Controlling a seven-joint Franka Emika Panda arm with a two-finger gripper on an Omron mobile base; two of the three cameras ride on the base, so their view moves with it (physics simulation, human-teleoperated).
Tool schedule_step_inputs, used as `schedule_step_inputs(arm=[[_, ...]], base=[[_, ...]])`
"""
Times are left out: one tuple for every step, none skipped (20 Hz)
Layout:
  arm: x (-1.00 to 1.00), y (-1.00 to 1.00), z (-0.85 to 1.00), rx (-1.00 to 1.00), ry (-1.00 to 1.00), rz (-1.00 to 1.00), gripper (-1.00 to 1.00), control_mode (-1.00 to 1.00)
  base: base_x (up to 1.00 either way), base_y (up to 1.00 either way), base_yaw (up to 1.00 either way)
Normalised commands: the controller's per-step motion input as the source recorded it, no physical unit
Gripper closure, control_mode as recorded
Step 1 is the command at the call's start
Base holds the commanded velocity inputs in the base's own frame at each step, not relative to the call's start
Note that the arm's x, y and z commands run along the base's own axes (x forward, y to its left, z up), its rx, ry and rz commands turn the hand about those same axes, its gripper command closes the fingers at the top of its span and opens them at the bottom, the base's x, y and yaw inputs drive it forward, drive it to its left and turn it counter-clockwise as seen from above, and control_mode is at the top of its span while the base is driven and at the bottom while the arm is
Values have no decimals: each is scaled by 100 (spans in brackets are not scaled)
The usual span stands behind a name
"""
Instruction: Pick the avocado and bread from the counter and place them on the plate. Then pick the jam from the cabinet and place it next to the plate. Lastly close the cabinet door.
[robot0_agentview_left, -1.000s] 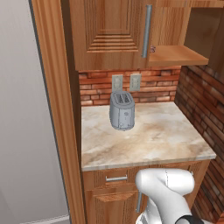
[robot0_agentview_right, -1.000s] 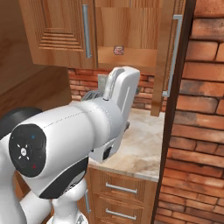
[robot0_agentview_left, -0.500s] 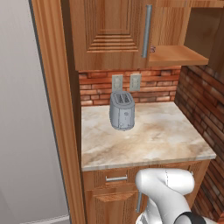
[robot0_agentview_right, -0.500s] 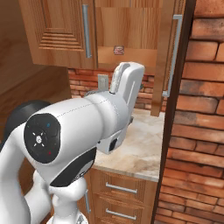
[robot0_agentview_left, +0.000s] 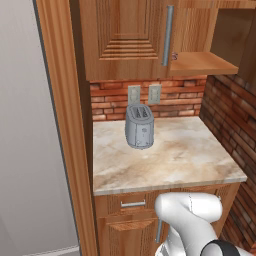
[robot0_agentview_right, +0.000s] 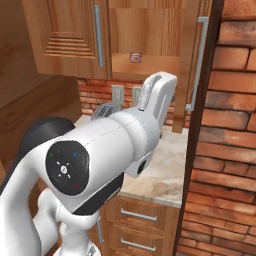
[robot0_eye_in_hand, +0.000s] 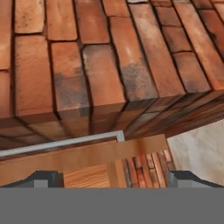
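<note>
The jam is a small jar on the shelf of the open upper cabinet; it also peeks out past the shut door's edge as the jam. The cabinet door stands open at the right, its grey handle crossing the hand view in front of a brick wall. My gripper is open, its fingertips wide apart with nothing between them. The beige counter lies below. The avocado, bread and plate are out of view.
A grey toaster stands at the back of the counter under two wall sockets. A brick wall closes the right side and a tall wooden panel the left. Drawers sit under the counter.
My arm has swung: in the right base view the big joint moved right, and the forearm now stands higher before the cabinet. The toaster, jam and door stay put.
</note>
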Motion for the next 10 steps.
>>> schedule_step_inputs(arm=[[11, -3, 0, 0, -7, 0, -100, -100], [11, -8, 0, 0, -6, 0, -100, -100], [12, -8, 0, 0, -6, 0, -100, -100], [16, -10, 0, 0, -5, 0, -100, -100], [17, -11, 0, 0, -5, 0, -100, -100], [17, -14, 0, 0, -4, 0, -100, -100], [15, -17, 0, 0, -4, 0, -100, -100], [12, -20, 0, 0, -4, 0, -100, -100], [16, -19, -2, 0, -3, 0, -100, -100], [17, -19, -3, 0, -4, 0, -100, -100]], base=[[0, 0, 0], [0, 0, 0], [0, 0, 0], [0, 0, 0], [0, 0, 0], [0, 0, 0], [0, 0, 0], [0, 0, 0], [0, 0, 0], [0, 0, 0]])
